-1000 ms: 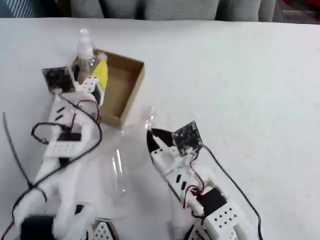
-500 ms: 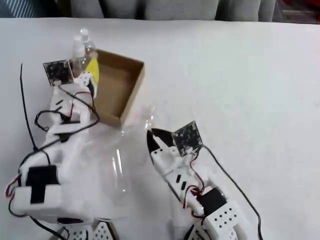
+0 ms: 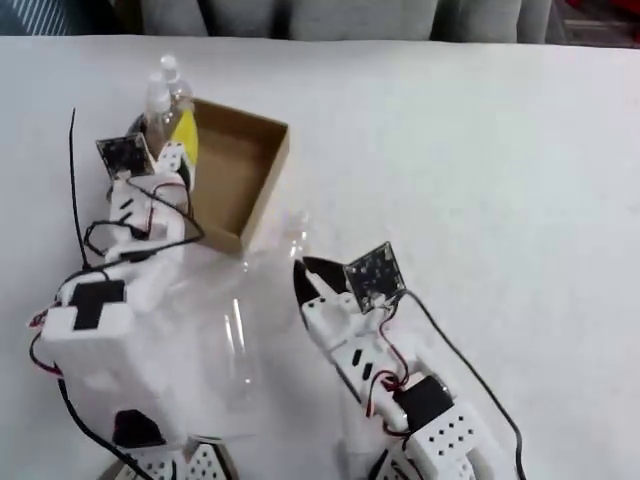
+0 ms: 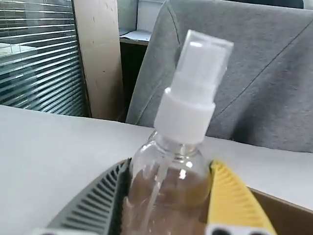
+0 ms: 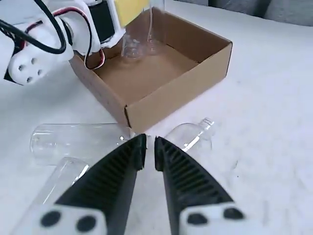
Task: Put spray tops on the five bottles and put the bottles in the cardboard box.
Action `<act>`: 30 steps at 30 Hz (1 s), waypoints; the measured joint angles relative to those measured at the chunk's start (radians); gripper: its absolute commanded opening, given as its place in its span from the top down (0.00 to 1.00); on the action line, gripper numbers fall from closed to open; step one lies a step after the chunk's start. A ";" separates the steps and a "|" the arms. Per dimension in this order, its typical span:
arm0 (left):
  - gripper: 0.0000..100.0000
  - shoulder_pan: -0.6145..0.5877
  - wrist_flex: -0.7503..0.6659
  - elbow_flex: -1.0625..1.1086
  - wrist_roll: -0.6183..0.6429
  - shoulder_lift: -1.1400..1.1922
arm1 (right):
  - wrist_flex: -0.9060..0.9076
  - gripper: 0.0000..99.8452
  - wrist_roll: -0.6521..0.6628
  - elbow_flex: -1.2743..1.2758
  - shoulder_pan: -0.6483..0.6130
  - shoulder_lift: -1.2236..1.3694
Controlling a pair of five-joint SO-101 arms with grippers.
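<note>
Left gripper (image 4: 168, 169) is clenched on a clear plastic bottle with a white spray top (image 4: 168, 200), its grey and yellow jaws pressing the bottle's shoulders on either side. In the high view this bottle stands upright at the far left corner of the open brown cardboard box (image 3: 262, 170), just beside a second clear, spray-topped bottle (image 3: 172, 70) in the same corner. Whether the held bottle's base touches the box floor, I cannot tell.

Right gripper (image 5: 148, 145) hangs over the white table (image 3: 480, 150) near the box's near corner, jaws drawn almost together with nothing between them. Beyond its tips a clear topless bottle (image 5: 191, 136) lies on its side just beside the box. Two more clear bottles (image 5: 73, 138) (image 5: 58, 182) lie flat on the table.
</note>
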 measured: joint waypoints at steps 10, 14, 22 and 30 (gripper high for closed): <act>0.96 -0.014 -0.005 -0.063 -0.002 0.064 | 0.000 0.98 0.000 0.000 0.000 0.000; 0.96 -0.014 -0.005 -0.063 -0.002 0.066 | 0.000 0.98 0.000 0.000 0.000 0.000; 0.96 -0.026 0.058 -0.097 -0.002 0.066 | 0.000 0.98 0.000 0.000 0.000 0.000; 0.96 -0.037 0.137 -0.118 -0.002 0.066 | 0.000 0.98 0.000 0.000 0.000 0.000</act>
